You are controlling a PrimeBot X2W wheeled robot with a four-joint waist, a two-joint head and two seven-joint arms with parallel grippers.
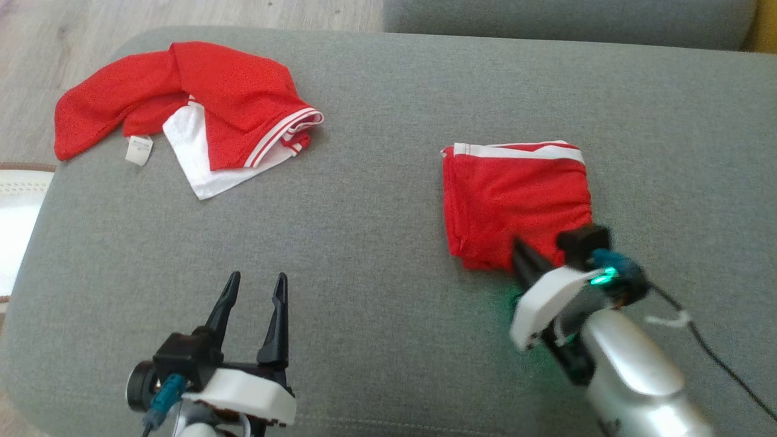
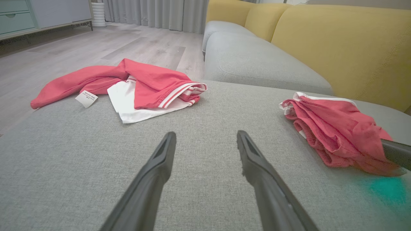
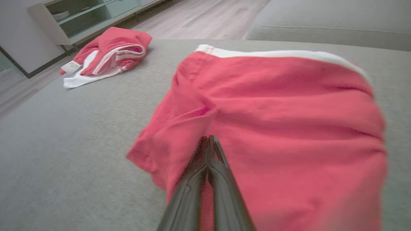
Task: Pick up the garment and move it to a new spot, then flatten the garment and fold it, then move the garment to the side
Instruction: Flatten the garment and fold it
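Left gripper (image 1: 257, 278) hangs low over the near edge of the sofa (image 1: 376, 255), fingers spread wide and empty. Right gripper (image 1: 517, 246) is closed tight on the near hem of the folded red garment (image 1: 516, 188), which lies right of centre on the sofa, well apart from a second garment (image 1: 212, 103) at the far left. Risk: the pinch appears to catch only a thin edge, perhaps one layer. A sideways drag could peel the fold open or slip free, and the coarse sofa weave would add to this.
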